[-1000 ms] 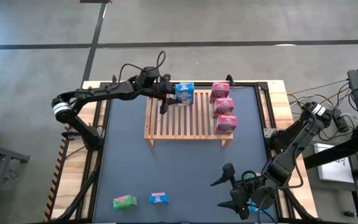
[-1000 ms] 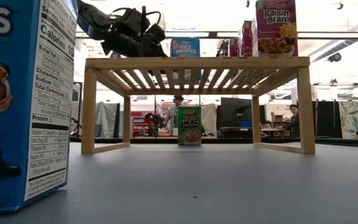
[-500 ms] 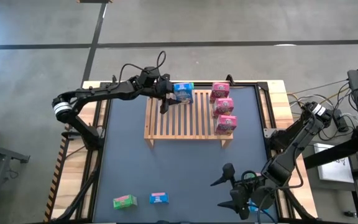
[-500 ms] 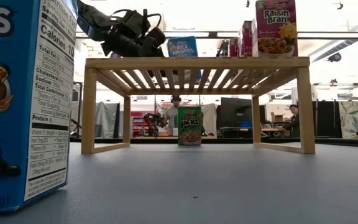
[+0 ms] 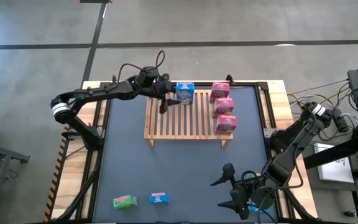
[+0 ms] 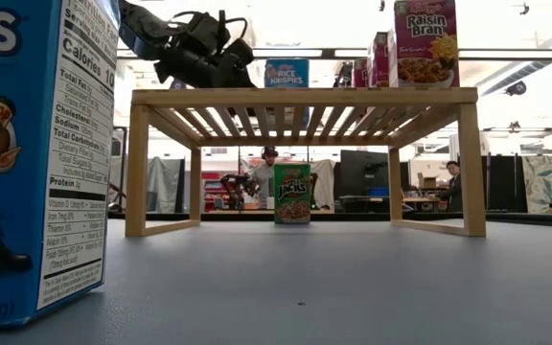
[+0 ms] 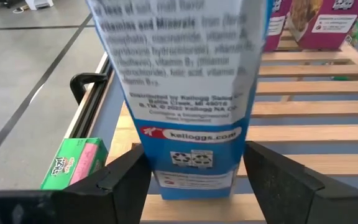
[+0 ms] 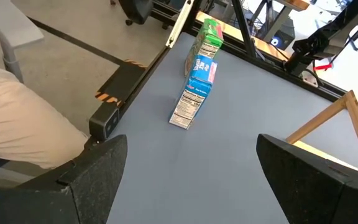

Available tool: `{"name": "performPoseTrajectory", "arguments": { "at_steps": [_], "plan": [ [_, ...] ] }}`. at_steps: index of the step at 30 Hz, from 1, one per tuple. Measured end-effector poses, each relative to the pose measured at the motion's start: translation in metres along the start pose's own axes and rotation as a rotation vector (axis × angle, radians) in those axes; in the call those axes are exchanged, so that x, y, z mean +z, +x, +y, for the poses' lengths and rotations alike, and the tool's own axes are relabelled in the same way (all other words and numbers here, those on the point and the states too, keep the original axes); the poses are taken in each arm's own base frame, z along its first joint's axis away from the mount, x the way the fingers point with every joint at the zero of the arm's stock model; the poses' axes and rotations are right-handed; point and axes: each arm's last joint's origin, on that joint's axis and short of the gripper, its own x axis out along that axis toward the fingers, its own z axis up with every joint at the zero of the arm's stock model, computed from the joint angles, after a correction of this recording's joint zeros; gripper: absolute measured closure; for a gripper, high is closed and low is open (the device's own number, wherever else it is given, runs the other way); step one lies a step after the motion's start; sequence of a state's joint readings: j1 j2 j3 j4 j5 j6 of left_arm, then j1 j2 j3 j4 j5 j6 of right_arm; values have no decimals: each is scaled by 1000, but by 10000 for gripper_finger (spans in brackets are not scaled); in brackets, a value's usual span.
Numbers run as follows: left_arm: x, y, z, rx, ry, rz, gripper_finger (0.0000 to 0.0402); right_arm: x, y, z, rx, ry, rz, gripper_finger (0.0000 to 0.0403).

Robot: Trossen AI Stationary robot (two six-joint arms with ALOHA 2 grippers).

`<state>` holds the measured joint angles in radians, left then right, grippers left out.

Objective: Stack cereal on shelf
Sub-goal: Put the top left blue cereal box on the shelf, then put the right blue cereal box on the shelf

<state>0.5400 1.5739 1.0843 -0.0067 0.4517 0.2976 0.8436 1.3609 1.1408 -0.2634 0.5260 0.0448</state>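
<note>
The left gripper (image 5: 169,94) has its jaws spread either side of a blue cereal box (image 5: 184,93), standing on the shelf (image 5: 179,121) beside the pink boxes (image 5: 223,106), seemingly just set down. The right gripper (image 5: 234,186) idles, jaws wide.

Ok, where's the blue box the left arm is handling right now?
In the high view the blue box stands on the shelf, at the middle of its far edge, left of the pink boxes. The left gripper is alongside it.

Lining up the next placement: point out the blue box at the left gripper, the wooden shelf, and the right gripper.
blue box (image 5: 184,93), high view, its top.
wooden shelf (image 5: 179,121), high view, bare slats.
right gripper (image 5: 224,185), high view, between its fingertips.
</note>
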Motion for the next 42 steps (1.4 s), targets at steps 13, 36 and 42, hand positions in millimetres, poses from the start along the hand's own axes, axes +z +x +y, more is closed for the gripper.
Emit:
{"name": "performPoseTrajectory", "arguments": {
  "at_steps": [13, 36, 42],
  "plan": [
    [8, -44, -9, 97, 12, 125, 167, 0, 0, 0, 1, 9, 0, 55],
    [25, -122, -244, -85, 194, -7, 185, 0, 0, 0, 4, 175, -10, 55],
    [3, -127, -292, -68, 218, -156, 185, 1, 0, 1, 12, 235, -15, 55]
  ]
}}
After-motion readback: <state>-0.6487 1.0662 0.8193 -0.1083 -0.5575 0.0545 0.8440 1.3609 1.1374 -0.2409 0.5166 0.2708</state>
